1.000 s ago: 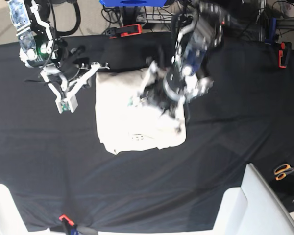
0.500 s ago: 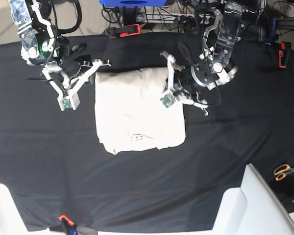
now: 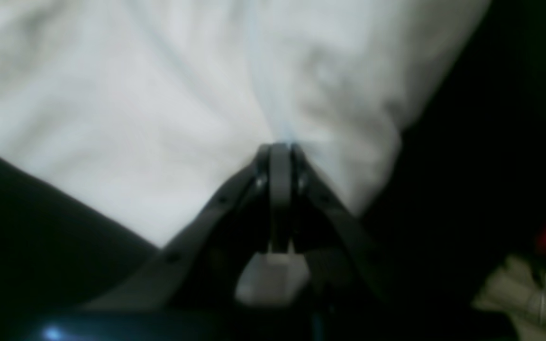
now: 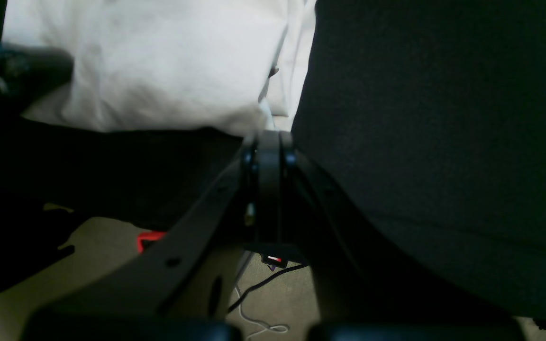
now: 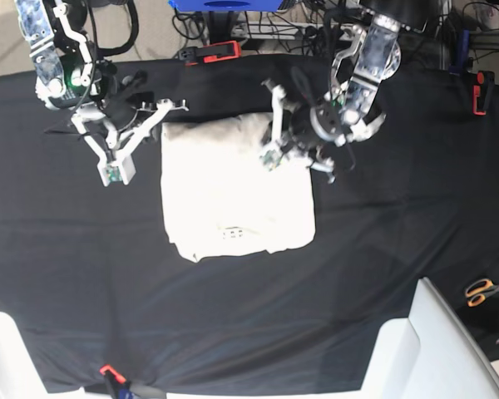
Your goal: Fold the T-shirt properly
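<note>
The soft, wrinkled cream cotton T-shirt (image 5: 237, 188) lies folded into a compact rectangle mid-worktop on the black cloth (image 5: 382, 249). Beyond it, the left end effector (image 3: 280, 151), fingers pressed together and empty, is down at its far corner; moving there could snag and undo the fold. The right end effector (image 4: 268, 137), likewise closed on nothing, sits just off the shirt's other side. Only the base view shows the small dark print (image 5: 237, 232).

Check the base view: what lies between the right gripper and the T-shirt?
Only bare black table cloth separates the right gripper from the T-shirt, per the base view.
</note>
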